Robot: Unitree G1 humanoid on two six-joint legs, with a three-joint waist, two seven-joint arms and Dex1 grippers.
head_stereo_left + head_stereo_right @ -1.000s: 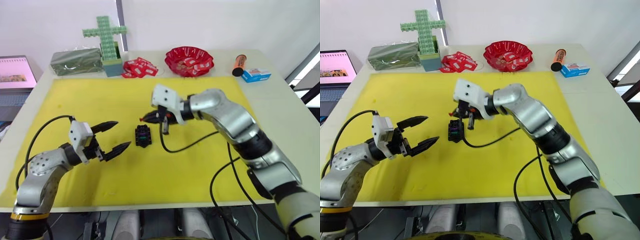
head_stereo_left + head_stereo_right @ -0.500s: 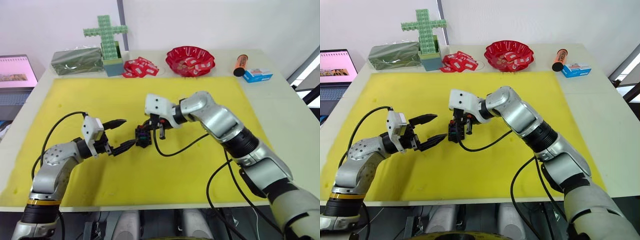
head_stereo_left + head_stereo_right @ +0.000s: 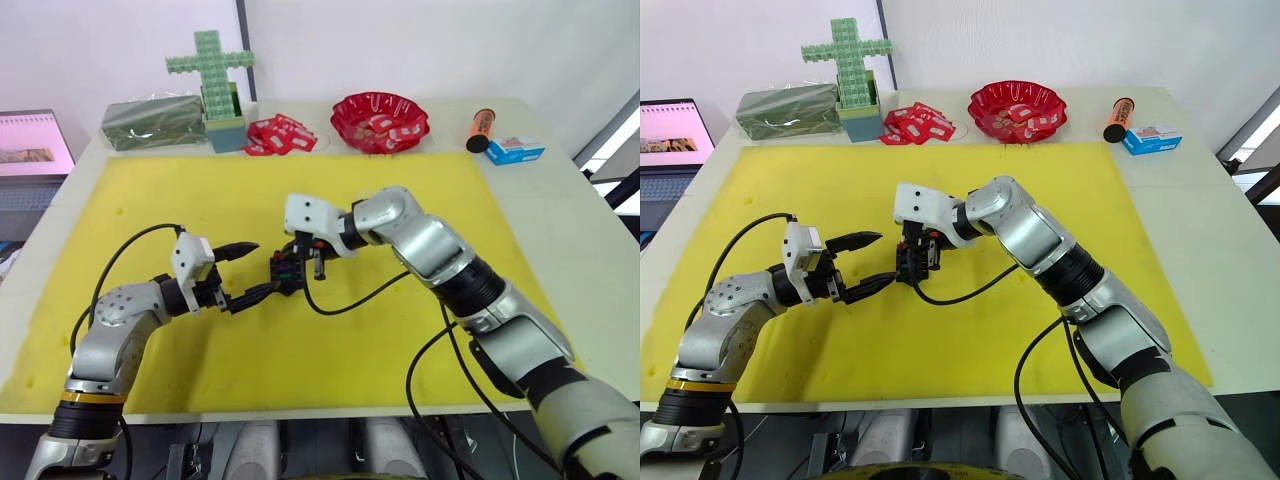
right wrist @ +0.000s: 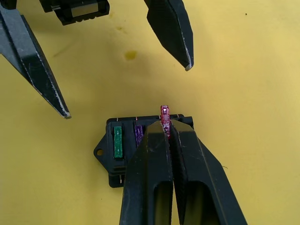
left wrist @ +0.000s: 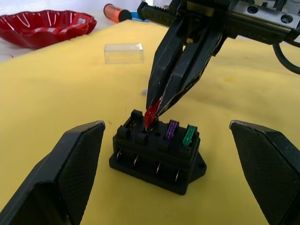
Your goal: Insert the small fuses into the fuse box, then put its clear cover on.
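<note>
yellow mat point(image 3: 400, 340): right gripper point(image 5: 157, 107) pinches red fuse point(image 5: 150, 116) over fuse box point(image 5: 157, 154).

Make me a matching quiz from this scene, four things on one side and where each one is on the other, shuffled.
Things:
1. red fuse
2. green fuse
3. clear cover
4. left end effector

Places or states:
A. seated in the fuse box
B. lying on the yellow mat, apart from the box
C. pinched in the right end effector, over a slot
D. open, fingers either side of the box

Pairs: 1-C, 2-A, 3-B, 4-D
</note>
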